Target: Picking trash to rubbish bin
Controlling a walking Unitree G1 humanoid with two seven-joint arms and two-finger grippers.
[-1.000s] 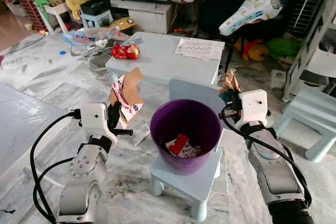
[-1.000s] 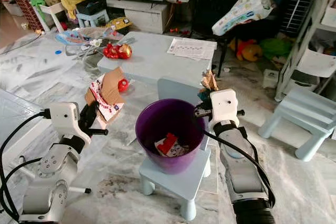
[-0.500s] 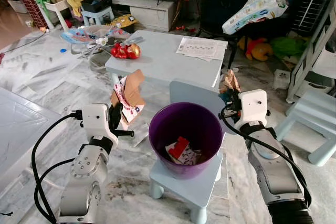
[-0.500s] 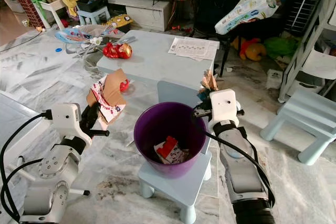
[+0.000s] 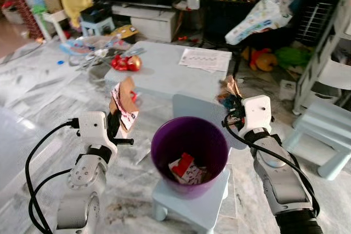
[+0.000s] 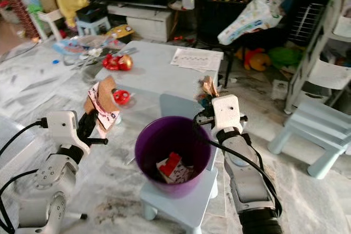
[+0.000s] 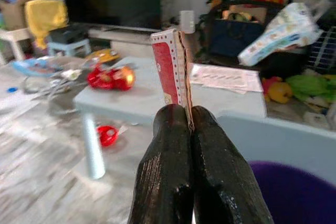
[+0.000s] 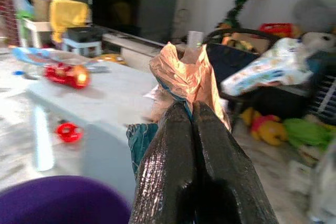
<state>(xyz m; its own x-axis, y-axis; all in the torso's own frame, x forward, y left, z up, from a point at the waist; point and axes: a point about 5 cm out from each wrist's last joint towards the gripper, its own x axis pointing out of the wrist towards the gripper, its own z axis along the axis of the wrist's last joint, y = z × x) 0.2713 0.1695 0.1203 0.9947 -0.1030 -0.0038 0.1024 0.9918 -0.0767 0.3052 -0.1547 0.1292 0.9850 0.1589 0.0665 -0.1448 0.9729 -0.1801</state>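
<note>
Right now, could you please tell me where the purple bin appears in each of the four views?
Left eye view: purple bin, lower centre, on a small stool.
Right eye view: lower centre.
Left wrist view: its rim at the lower right corner.
Right wrist view: its rim along the bottom left.
Shared landmark: the pale blue table.

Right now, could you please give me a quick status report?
Left gripper shut on card. Right gripper shut on wrapper. Both beside bin, not over it. Nothing in the way.

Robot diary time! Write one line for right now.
left tool: shut on cardboard scrap, beside bin | right tool: shut on crumpled wrapper, at bin rim | purple bin: on small stool, trash inside
</note>
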